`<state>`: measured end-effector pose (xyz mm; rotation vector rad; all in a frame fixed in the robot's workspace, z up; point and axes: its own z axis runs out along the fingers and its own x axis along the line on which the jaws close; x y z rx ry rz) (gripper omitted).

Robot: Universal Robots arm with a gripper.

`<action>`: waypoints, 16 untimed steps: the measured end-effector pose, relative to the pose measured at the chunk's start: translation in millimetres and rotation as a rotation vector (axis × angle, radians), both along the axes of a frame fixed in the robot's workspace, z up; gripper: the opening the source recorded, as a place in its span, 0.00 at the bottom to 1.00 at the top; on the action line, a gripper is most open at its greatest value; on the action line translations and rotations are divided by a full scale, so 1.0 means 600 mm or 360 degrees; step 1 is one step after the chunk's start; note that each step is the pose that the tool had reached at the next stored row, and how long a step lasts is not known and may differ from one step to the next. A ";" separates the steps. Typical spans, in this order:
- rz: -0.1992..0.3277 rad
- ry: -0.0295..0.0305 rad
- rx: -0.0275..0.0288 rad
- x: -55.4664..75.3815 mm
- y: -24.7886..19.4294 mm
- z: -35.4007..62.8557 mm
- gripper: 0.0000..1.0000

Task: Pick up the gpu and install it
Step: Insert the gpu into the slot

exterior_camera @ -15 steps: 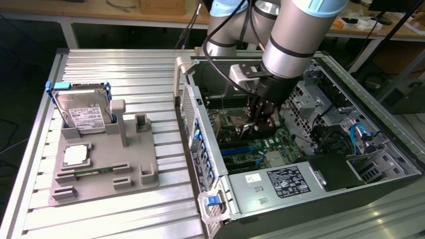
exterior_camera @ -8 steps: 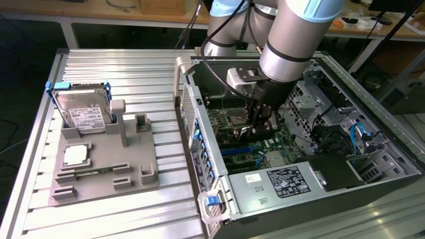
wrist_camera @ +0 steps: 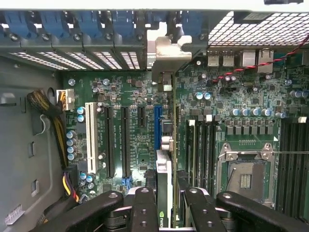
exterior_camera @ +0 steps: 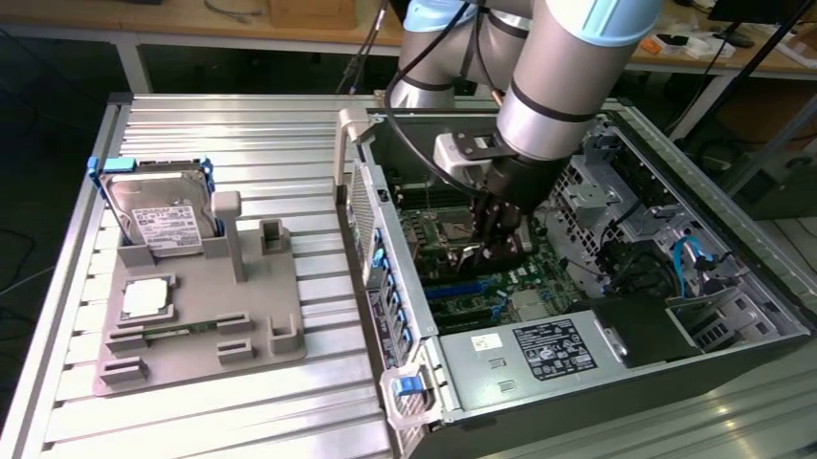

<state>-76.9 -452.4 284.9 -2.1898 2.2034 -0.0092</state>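
Your end effector (exterior_camera: 492, 251) pinches the gpu (wrist_camera: 163, 181) edge-on at the motherboard (wrist_camera: 130, 87), inside the open computer case (exterior_camera: 715, 316), centre of the exterior frame.

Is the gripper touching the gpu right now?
Touching. The wrist view shows the gpu edge-on inside the gripper, its fingers closed against it.

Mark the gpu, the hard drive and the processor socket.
gpu (wrist_camera: 164, 186): wrist view, on its silvery edge.
hard drive (exterior_camera: 164, 222): exterior view, on its white label.
processor socket (wrist_camera: 245, 180): wrist view, on its middle contact field.
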 end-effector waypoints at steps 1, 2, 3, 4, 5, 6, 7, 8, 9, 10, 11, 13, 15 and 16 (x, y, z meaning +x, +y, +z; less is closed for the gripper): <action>0.0000 -0.00001 0.00000 0.000 -0.0007 0.000 0.27; -0.0002 -0.00003 0.00001 -0.001 -0.0009 -0.001 0.27; -0.0006 -0.00002 0.00000 -0.001 -0.0009 -0.001 0.27; -0.0015 -0.00001 -0.00001 -0.001 -0.0010 -0.001 0.27; -0.0028 -0.00002 0.00000 -0.001 -0.0010 -0.002 0.27; -0.0042 -0.00002 -0.00001 -0.001 -0.0010 -0.002 0.27; -0.0056 -0.00001 -0.00002 -0.001 -0.0010 -0.002 0.27; -0.0060 -0.00001 -0.00002 -0.001 -0.0010 -0.002 0.27; -0.0060 -0.00001 -0.00002 -0.001 -0.0011 -0.002 0.27; -0.0061 -0.00003 0.00001 -0.001 -0.0010 -0.003 0.27; -0.0061 -0.00003 0.00002 -0.002 -0.0010 -0.003 0.27; -0.0061 -0.00004 0.00003 -0.005 -0.0012 -0.003 0.27; -0.0060 -0.00003 0.00001 -0.006 -0.0020 -0.004 0.27; -0.0060 -0.00003 0.00001 -0.006 -0.0031 -0.004 0.27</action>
